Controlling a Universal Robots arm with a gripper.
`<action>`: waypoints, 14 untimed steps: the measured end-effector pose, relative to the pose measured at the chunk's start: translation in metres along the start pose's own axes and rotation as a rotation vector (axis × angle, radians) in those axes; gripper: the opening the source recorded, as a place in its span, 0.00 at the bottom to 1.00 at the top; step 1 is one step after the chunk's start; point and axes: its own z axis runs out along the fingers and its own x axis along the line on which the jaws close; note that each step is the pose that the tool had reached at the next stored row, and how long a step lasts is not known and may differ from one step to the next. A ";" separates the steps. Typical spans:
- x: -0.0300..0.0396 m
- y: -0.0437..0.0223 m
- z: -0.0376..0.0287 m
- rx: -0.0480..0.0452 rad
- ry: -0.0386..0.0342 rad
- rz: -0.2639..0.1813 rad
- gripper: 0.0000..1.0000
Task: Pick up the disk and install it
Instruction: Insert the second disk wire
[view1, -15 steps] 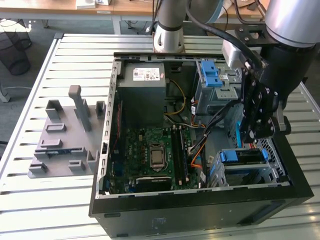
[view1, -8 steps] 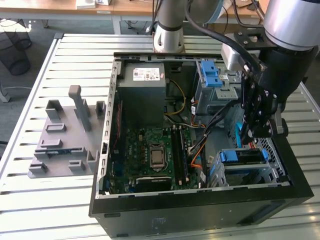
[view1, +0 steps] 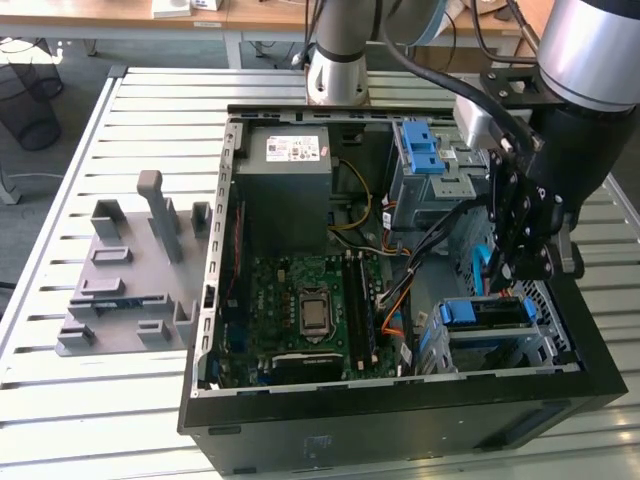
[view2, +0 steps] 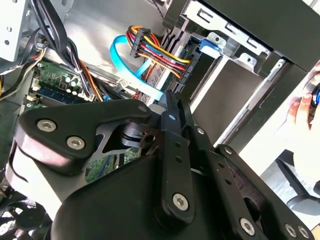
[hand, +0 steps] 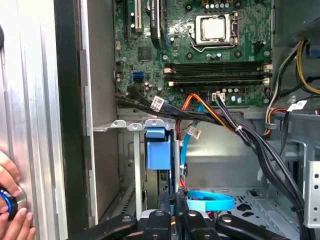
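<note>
Disk (view1: 490, 313): flat rectangular drive, dark along the side that shows, with blue plastic rails framing it. Pose: standing on edge rather than lying flat. Location: set in the grey metal bay in the near corner of the open computer case, at the exterior view's right. In the first wrist view the disk (hand: 156, 152) shows edge-on as a thin dark strip with a blue plastic block at one end. The label cannot be seen.
</note>
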 end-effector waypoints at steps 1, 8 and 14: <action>0.0000 0.0002 0.0016 -0.0008 -0.0005 0.000 0.16; 0.0001 -0.0004 0.0038 -0.0044 -0.0022 0.000 0.16; 0.0005 -0.0041 0.0072 -0.0312 -0.0042 -0.002 0.16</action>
